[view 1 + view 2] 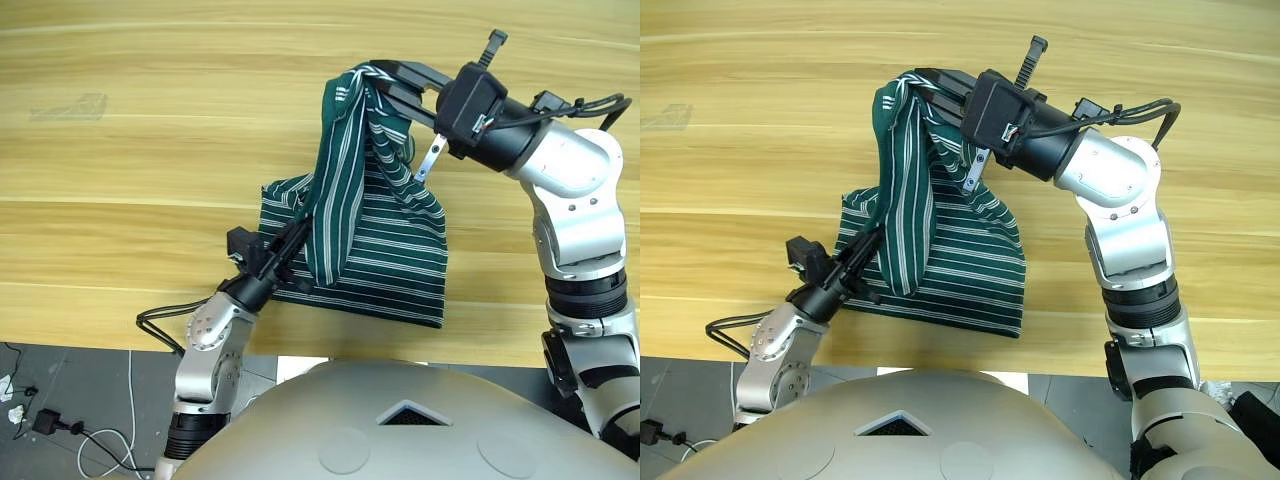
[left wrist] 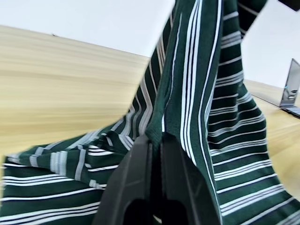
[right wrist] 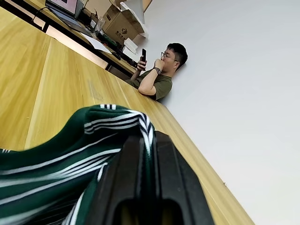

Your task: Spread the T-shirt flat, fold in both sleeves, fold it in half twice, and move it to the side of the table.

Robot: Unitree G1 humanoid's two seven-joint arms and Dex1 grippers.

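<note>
The T-shirt (image 1: pixel 395 265) is dark green with white stripes. Its lower part lies on the wooden table (image 1: pixel 140 160), close to the near edge, about midway along the visible length. The bottom corner on the robot's right almost reaches that edge. The shirt is not flat. Its upper part is drawn up off the table into a bunched peak on the side toward the far edge.

The right gripper (image 1: pixel 378 74) is at that peak, raised above the table and farther from the near edge than the rest of the cloth. It is clamped on the T-shirt. In the right wrist view, a striped fold sits pinched between its two black fingers (image 3: pixel 176 183).

From the peak a narrow, twisted band of fabric hangs down and drapes over the part lying on the table.

The left gripper (image 1: pixel 298 228) is low, near the near edge, at the shirt's left side and beside that band. It is closed on the T-shirt. In the left wrist view, an edge of the cloth runs down into the slit between its fingers (image 2: pixel 129 183), which are pressed together on it.

The sleeves cannot be told apart in the bunched cloth.

A black cable (image 1: pixel 160 320) loops off the near edge beside the left arm.
</note>
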